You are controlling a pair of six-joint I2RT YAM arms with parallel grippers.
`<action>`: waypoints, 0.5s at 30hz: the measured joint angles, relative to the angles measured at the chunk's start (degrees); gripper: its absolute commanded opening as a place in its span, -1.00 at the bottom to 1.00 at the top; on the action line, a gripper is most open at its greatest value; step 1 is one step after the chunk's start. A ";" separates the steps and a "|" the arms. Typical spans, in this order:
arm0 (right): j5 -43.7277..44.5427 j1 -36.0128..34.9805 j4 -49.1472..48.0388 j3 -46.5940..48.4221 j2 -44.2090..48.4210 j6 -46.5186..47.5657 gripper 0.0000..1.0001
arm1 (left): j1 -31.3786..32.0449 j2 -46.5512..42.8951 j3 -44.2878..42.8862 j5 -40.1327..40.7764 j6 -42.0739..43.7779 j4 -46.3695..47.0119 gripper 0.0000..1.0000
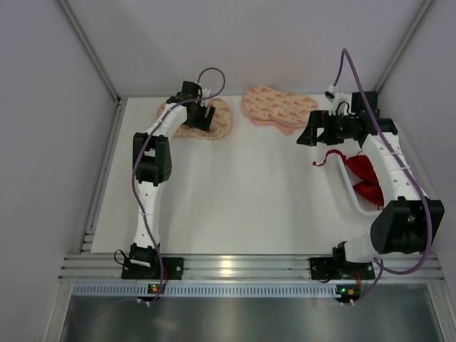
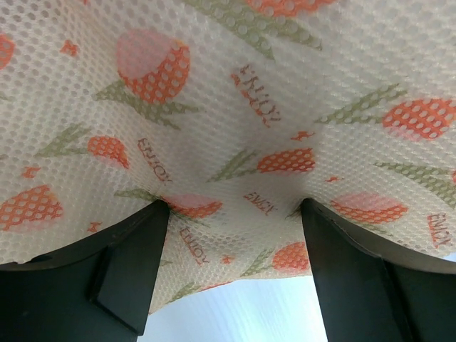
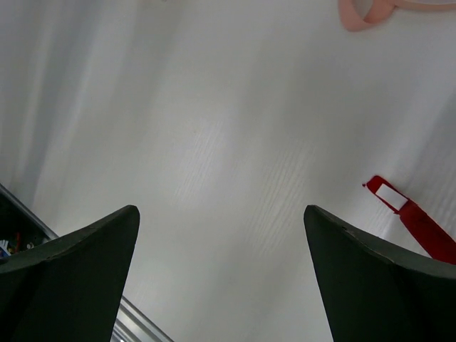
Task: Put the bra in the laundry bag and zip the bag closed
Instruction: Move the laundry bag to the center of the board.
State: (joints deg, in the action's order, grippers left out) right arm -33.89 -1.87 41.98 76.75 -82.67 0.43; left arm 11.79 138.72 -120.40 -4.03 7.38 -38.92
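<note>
Early days: the bra (image 1: 363,187) lies by the table's (image 1: 235,206) right edge, half under my right arm, and nothing is bagged or zipped. My left gripper (image 2: 235,206), jaws spread, presses its tips into the laundry bag (image 1: 221,128) at the far-left corner. The twin pouch (image 1: 279,107) sits along the far edge, right of centre. My right gripper (image 3: 221,214) hangs wide open over bare table, a red strap (image 3: 420,224) beside it. I can't spot a zipper, or tell whether the bag is open.

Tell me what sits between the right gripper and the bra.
Nothing visible: only bare table lies between the open right gripper and the bra, whose strap end is nearest. Its cups lie partly beneath that arm's own forearm.
</note>
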 measured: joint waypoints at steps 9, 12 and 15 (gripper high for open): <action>0.20 4.98 -4.81 0.00 -0.63 0.02 0.99 | -1.14 6.95 -10.71 0.72 1.75 5.38 0.81; 1.16 4.07 -8.07 0.44 -1.11 -0.02 0.98 | -1.29 5.75 -9.75 0.61 2.32 5.62 0.94; 3.50 0.94 -10.27 4.26 -5.09 -0.09 0.98 | -1.36 1.25 -5.86 0.48 3.08 5.38 0.96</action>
State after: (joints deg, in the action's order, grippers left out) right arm -30.39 -0.93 31.70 81.01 -87.77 0.34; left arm 10.44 139.96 -126.26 -3.55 10.46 -33.54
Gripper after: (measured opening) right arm 0.991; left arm 0.978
